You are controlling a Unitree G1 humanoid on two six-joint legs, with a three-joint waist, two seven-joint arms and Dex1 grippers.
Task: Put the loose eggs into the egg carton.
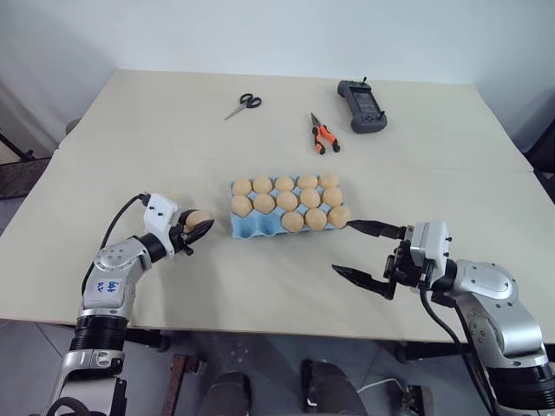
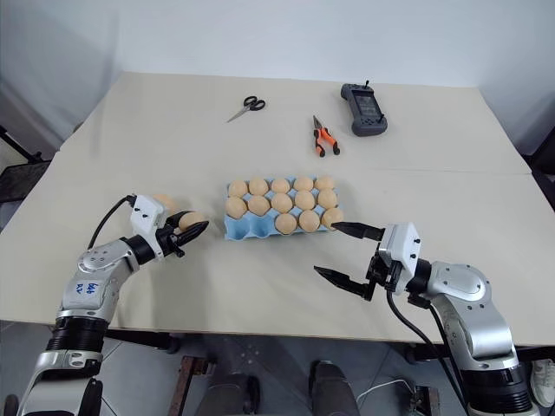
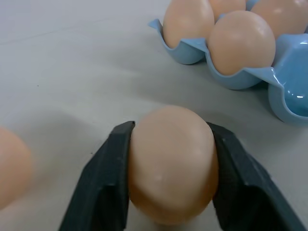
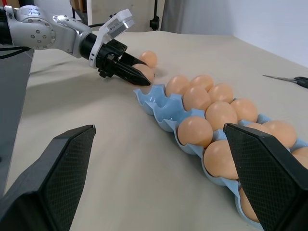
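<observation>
My left gripper (image 1: 199,225) is shut on one pale tan egg (image 3: 171,163), low over the table just left of the light blue egg carton (image 1: 251,228). Another loose egg (image 4: 148,58) lies on the table right behind that gripper. Several eggs fill the carton's back and middle rows and the right part of its front row. The front-left cups (image 3: 293,96) are bare. At the carton's front-right corner my right gripper (image 1: 344,248) is open, its fingers (image 4: 48,178) wide apart with nothing between them.
Toward the far side of the table lie scissors (image 1: 244,105), orange-handled pliers (image 1: 323,135) and a dark handheld device (image 1: 362,106). A seam crosses the tabletop behind the carton. The table's front edge runs close under both arms.
</observation>
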